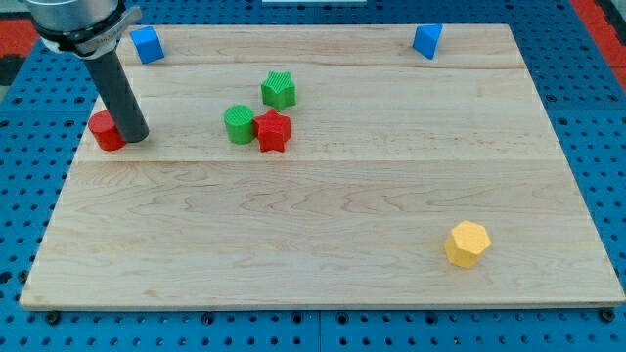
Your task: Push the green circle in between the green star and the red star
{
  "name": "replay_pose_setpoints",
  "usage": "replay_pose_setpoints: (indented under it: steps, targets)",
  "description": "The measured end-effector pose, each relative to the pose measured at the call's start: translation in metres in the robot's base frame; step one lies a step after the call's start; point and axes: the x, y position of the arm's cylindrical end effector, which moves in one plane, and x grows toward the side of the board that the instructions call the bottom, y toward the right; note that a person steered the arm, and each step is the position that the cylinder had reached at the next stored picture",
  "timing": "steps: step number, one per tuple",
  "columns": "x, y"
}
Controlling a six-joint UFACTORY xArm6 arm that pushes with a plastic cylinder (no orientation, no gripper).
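The green circle (239, 124) sits on the wooden board, touching the left side of the red star (273, 130). The green star (279, 89) lies just above them, a small gap away. My tip (135, 136) rests on the board at the view's left, well left of the green circle and right against a red round block (106, 131).
A blue block (147, 44) lies at the top left and another blue block (426, 40) at the top right. A yellow hexagon (467, 243) sits at the lower right. The board (323, 235) is ringed by a blue perforated table.
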Motion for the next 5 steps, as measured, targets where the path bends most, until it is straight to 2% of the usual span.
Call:
replay_pose_setpoints:
  steps: [1, 3, 5]
  targets:
    - [-0.005, 0.0]
    - [0.005, 0.044]
    - [-0.008, 0.124]
